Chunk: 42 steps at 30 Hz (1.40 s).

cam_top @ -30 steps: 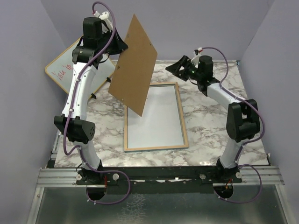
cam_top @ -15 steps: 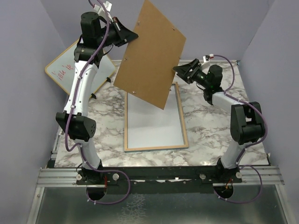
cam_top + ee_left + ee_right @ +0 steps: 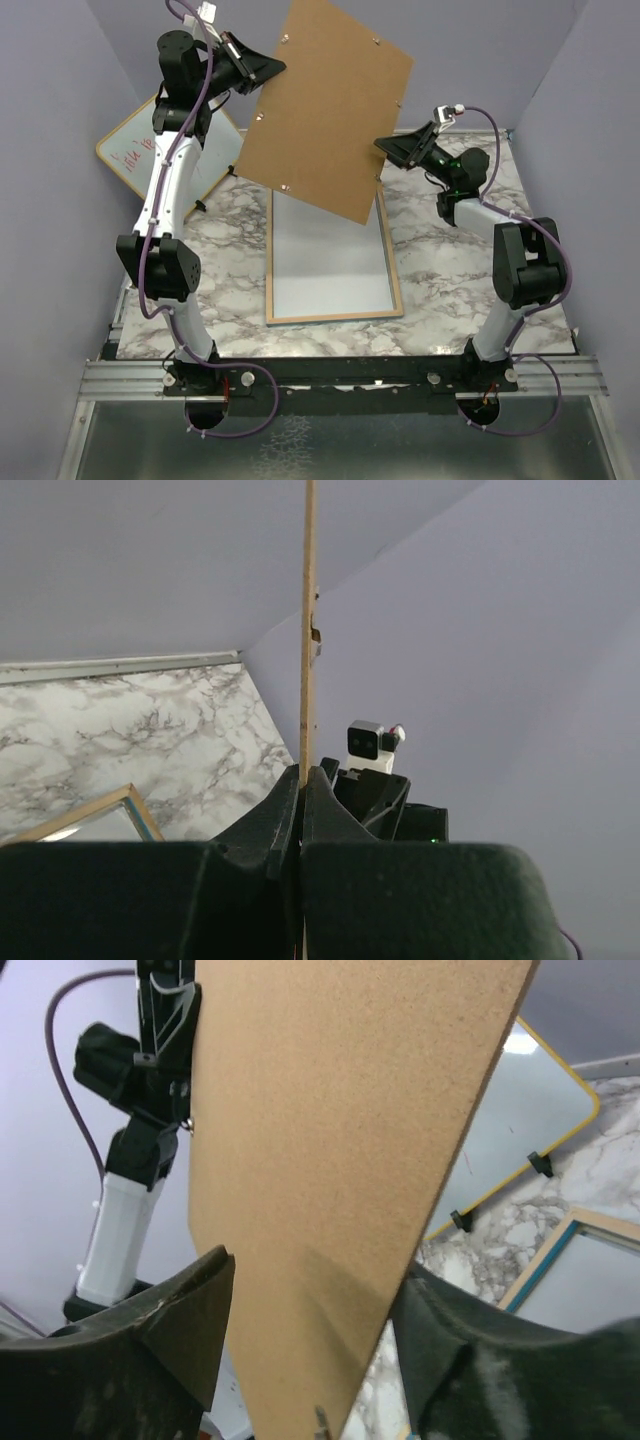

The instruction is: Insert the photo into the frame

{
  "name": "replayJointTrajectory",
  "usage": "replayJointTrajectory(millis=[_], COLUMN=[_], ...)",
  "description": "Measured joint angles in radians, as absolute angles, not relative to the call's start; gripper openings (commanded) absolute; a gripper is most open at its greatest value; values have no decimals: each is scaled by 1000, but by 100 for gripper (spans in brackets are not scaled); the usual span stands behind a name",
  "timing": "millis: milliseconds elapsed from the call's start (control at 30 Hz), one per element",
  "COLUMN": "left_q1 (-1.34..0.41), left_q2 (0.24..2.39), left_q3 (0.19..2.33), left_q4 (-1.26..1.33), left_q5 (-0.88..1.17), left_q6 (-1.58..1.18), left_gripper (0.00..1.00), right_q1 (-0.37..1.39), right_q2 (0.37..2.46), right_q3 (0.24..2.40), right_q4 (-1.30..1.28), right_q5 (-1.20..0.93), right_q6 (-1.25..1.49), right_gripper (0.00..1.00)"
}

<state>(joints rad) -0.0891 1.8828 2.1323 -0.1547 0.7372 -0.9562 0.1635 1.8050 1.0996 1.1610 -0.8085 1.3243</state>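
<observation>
Left gripper (image 3: 262, 70): clenched on the left edge of the backing board (image 3: 325, 110), raised high over the far left of the table. In the left wrist view its fingers (image 3: 290, 810) meet tight on the board's thin edge (image 3: 308, 630), which rises straight up out of the grip.
Backing board: plain brown, held in the air and tilted, with its broad face toward the overhead camera. It reaches from the left gripper across to the right gripper (image 3: 392, 150), and small metal tabs show along its borders.
Right gripper: released, jaws spread wide. In the right wrist view (image 3: 310, 1310) the board's lower corner (image 3: 340, 1160) comes down between the two fingers (image 3: 180, 1330). Whether either finger touches the board I cannot tell.
Frame (image 3: 394, 270): lies flat on the marble table (image 3: 450, 260) with its pale wood back up, below both grippers and nearer the arm bases. Neither hand touches it. A corner shows low and to the left of the left gripper (image 3: 110, 805), and another, with a blue edge, to the right of the right gripper (image 3: 545, 1260).
Photo: a pale panel fills the frame's opening. Whether that is the print's white reverse cannot be told.
Whiteboard (image 3: 135, 155): round-cornered, with red handwriting. It sits at the table's far left edge beneath the left gripper, and appears beyond the board in the right wrist view (image 3: 520, 1110).
</observation>
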Motion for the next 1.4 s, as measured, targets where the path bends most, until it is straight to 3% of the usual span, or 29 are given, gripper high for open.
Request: replayJointTrajectory(millis=[133,300,400,500,700,1133,1400], left_q1=[-74,-60,-58,-49,-37,-39,-39], left_q2=[1883,1882,1875,1866,1843,1740,1741], left_q3=[2112,2065,2010,1934,1772,1344,1269], left_q4=[-136,-155,-168,-165,-180,-233,-242], left_q5=[737,730,716,703,683,634,581], left_q6=[-972,-956,-944,-925,-860,-712,-641], left_gripper=[0,0,10,25,42,49,66], right_q1=[162,154,141,135,122,109,110], right_q2=[1805,1805,1805,1805,1792,1776,1779], right_q3=[1098,1082,1070,1068,1068,1041,983], right_q4=[1181,1173,1171,1165,1082,729,636], right_q5=[-825,-828,-831,-844,-871,-995,-1000], right_q6=[1350,1378,1406,1436,1402,1176,1123], right_gripper=[35,15,1,1,0,0,0])
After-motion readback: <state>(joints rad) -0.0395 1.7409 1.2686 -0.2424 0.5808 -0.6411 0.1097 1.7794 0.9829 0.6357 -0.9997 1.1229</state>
